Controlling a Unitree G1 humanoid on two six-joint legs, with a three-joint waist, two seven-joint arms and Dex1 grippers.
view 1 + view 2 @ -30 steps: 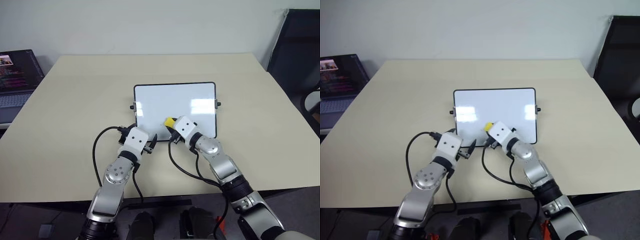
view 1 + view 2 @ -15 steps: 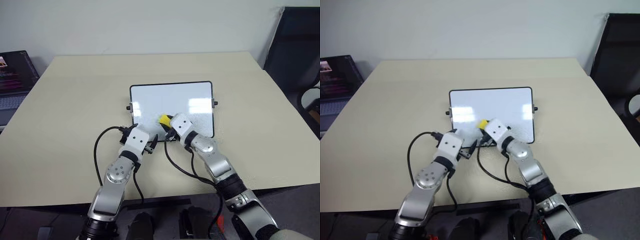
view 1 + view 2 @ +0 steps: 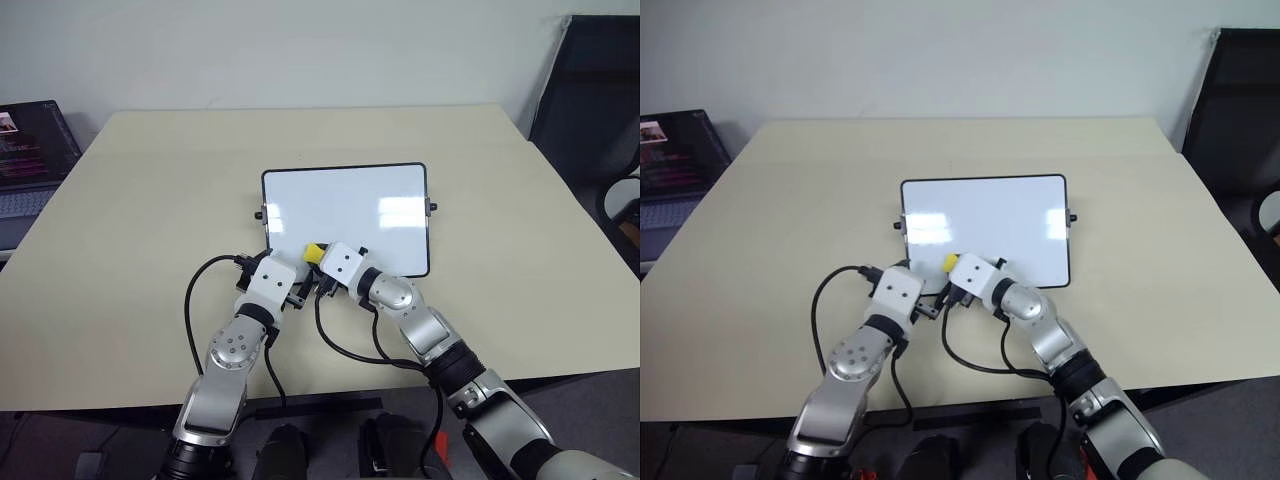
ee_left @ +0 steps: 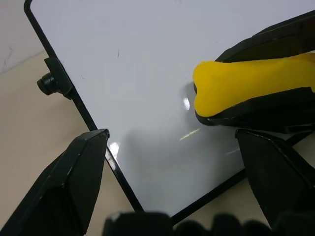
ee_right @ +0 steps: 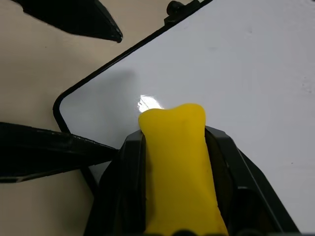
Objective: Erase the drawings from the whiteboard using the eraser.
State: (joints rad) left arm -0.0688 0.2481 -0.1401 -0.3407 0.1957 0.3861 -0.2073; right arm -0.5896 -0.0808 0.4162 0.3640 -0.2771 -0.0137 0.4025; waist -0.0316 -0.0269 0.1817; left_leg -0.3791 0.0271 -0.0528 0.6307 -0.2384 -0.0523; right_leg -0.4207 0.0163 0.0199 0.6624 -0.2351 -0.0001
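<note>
The right gripper (image 3: 318, 262) is clamped on the yellow eraser (image 3: 313, 252) at the whiteboard's (image 3: 350, 205) near left corner. The left gripper (image 4: 172, 162), fingers spread, straddles that corner. Pushing further left risks the two grippers colliding.

The whiteboard (image 3: 346, 218) lies flat mid-table, black frame, small knobs on both short sides, glossy white and looks clean, can't make out any drawings. The yellow eraser (image 3: 313, 253) sits on the board's near left corner.
</note>
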